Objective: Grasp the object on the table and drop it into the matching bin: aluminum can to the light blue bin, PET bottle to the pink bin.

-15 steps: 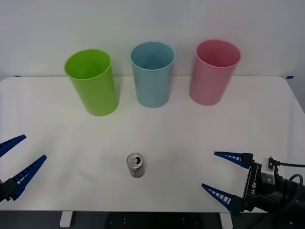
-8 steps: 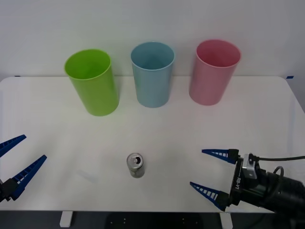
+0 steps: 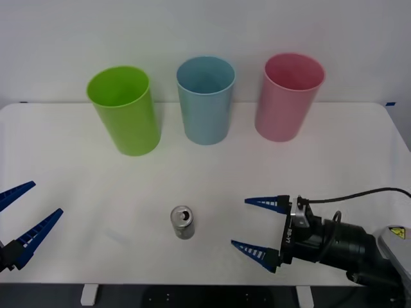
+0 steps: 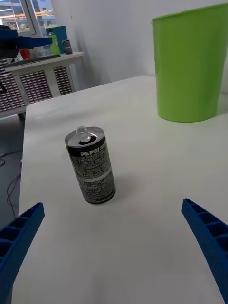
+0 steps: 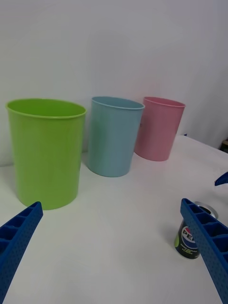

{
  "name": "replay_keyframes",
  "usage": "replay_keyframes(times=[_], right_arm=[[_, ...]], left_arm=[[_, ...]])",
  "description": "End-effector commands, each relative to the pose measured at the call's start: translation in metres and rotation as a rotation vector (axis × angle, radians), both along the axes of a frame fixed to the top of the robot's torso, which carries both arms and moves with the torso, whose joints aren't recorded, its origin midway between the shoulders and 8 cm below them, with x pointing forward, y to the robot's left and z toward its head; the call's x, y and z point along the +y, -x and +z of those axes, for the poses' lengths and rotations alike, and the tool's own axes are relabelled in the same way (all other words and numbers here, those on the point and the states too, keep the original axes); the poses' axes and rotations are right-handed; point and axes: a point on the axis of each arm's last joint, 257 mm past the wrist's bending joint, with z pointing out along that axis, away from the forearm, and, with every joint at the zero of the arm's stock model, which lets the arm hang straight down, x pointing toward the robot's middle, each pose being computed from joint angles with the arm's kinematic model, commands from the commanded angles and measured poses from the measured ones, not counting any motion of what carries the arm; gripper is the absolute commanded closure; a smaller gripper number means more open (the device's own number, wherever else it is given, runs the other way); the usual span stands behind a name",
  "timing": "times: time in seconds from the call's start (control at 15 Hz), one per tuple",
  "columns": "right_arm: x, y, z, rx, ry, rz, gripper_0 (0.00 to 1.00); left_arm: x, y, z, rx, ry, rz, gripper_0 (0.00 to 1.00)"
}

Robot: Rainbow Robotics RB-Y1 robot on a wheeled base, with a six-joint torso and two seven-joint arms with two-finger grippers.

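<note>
A small black aluminum can [image 3: 183, 222] with an opened pull-tab top stands upright on the white table [image 3: 334, 154] near its front edge; the can [image 4: 91, 165] faces my right wrist camera and the can [image 5: 190, 235] also shows by the left wrist's finger. My right gripper [image 3: 253, 226] is open, low over the table, a short way right of the can, fingers pointing at it. My left gripper [image 3: 22, 215] hangs open at the front left edge. The light blue bin [image 3: 205, 98] stands at the back centre, the pink bin [image 3: 288, 96] to its right.
A lime green bin [image 3: 125, 109] stands at the back left, beside the light blue bin [image 5: 114, 135] and pink bin [image 5: 160, 127]. The green bin [image 4: 190, 66] lies beyond the can in the right wrist view. Bare tabletop surrounds the can.
My right gripper has moved left along the front of the table toward the can, still open. The left arm and the can have not moved.
</note>
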Motion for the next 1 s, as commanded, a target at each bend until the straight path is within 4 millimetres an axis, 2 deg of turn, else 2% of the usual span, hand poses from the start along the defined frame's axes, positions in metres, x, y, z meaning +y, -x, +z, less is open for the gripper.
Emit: replay_keyframes(times=[0.07,0.4,1.0], right_arm=[[0.018,-0.003,-0.007,0.000,0.007,0.007,0.00],[0.051,-0.012,-0.015,-0.042,0.044,-0.004,0.00],[0.102,-0.011,-0.032,-0.096,0.101,-0.013,0.00]], left_arm=[[0.000,0.000,0.000,0.000,0.000,0.000,0.00],[0.000,0.000,0.000,0.000,0.000,0.000,0.00],[0.000,0.000,0.000,0.000,0.000,0.000,0.00]])
